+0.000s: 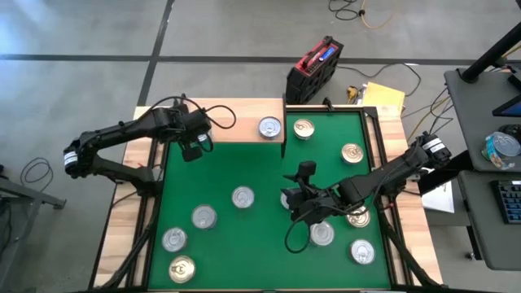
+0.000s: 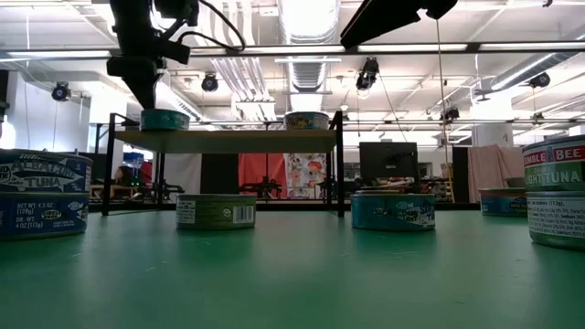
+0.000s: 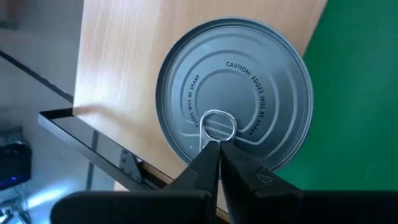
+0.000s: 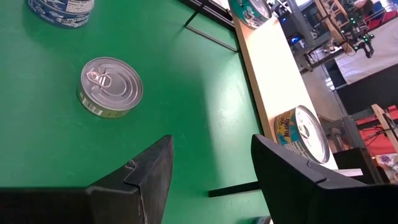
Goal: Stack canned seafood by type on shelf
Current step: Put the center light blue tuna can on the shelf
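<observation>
Tins of seafood lie scattered over the green mat, and two already sit on the shelf, the light-wood board at the mat's far left. One shelf tin stands at the board's right end. The other is a silver-topped tin toward the left end, largely hidden under the left gripper in the high view. That gripper hangs directly over it with its fingers pressed together, their tips at the pull tab on the lid; whether they touch the tab cannot be told. In the low view both shelf tins stand upright on the board, the left arm coming down onto the left one.

The right gripper hovers over the mat's right half, fingers apart with nothing between them. A silver-topped tin lies on the mat just ahead of it. More tins sit around it: two gold-topped ones at the far right, several silver ones toward the near left, and one gold-topped tin at the near-left corner.
</observation>
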`<state>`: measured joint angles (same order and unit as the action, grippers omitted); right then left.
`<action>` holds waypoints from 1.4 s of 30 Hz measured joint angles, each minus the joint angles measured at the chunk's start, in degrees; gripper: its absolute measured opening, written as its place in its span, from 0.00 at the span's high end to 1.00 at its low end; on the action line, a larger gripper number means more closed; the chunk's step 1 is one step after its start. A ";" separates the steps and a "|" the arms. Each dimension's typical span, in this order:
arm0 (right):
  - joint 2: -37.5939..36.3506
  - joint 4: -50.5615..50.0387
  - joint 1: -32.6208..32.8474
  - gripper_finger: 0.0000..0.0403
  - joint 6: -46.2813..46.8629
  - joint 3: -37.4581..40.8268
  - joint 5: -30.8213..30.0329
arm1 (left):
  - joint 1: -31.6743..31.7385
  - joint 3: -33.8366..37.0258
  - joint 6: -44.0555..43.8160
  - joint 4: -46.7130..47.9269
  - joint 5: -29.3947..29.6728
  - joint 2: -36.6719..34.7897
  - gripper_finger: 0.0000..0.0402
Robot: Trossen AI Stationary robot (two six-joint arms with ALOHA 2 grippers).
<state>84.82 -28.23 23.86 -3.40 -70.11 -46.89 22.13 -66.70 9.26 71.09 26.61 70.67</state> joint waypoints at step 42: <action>0.02 0.15 0.00 0.49 0.42 0.00 0.44 | -0.33 0.44 2.66 0.56 -0.12 -0.57 1.00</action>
<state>84.84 -28.08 23.86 -2.98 -70.11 -46.46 21.80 -66.26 11.92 71.65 26.49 70.11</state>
